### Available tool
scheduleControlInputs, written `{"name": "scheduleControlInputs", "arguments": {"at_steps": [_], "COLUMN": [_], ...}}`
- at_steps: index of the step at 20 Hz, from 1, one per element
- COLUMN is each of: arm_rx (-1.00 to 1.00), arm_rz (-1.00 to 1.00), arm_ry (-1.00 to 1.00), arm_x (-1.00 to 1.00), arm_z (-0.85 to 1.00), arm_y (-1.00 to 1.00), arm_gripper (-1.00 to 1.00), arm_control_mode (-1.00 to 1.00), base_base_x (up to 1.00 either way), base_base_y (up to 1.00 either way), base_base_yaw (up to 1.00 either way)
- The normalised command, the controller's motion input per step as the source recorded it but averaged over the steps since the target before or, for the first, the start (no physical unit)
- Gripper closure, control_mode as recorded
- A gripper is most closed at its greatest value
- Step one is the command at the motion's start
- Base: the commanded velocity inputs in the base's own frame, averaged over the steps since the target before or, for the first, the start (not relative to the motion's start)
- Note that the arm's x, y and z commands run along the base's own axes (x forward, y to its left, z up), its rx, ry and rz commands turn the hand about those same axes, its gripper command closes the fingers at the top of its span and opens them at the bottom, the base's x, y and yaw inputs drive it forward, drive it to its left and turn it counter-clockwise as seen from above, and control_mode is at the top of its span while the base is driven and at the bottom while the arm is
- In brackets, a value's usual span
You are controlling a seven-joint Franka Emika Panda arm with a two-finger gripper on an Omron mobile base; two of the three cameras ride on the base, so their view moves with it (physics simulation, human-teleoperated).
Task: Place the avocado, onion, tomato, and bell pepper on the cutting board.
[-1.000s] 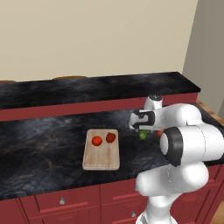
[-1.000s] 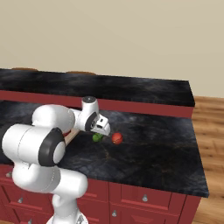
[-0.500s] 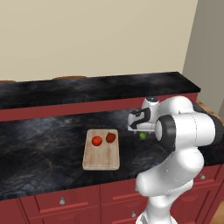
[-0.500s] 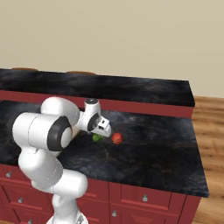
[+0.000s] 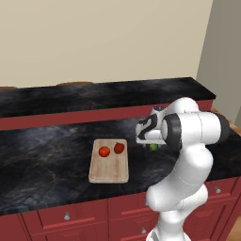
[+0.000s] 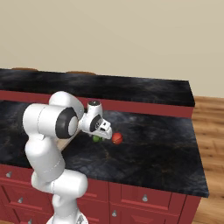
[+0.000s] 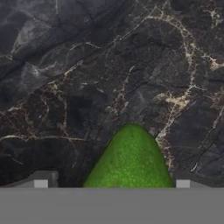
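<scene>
Avocado (image 7: 130,159) is seen lying on the dark counter (image 5: 47,146), between the fingertips of the gripper (image 7: 111,183), whose jaws are spread wide on either side so that it can be grasped. Two red pieces are already set on the cutting board (image 5: 109,170), well apart from the avocado; the one on the counter just beside it is judged to be the onion (image 6: 117,138).

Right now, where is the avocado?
The avocado lies on the dark counter right of the cutting board, directly under the gripper between its fingertips; in the right base view the red ball sits just beside it.
</scene>
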Motion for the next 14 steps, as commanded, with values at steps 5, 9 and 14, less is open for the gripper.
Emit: {"name": "scheduleControlInputs", "arguments": {"at_steps": [5,9,14], "arm_rx": [0.0,0.06,0.06], "arm_rz": [0.0,0.0,0.0], "arm_ry": [0.03,-0.02,-0.09], "arm_x": [-0.01,-0.24,-0.54], "arm_z": [-0.11,0.31,0.54], "arm_y": [0.0,0.0,0.24], "arm_gripper": [1.0,1.0,1.0], "arm_control_mode": [-1.0,-1.0,-1.0], "base_base_x": [0.0,0.0,0.0], "base_base_y": [0.0,0.0,0.0], "base_base_yaw": [0.0,0.0,0.0]}}
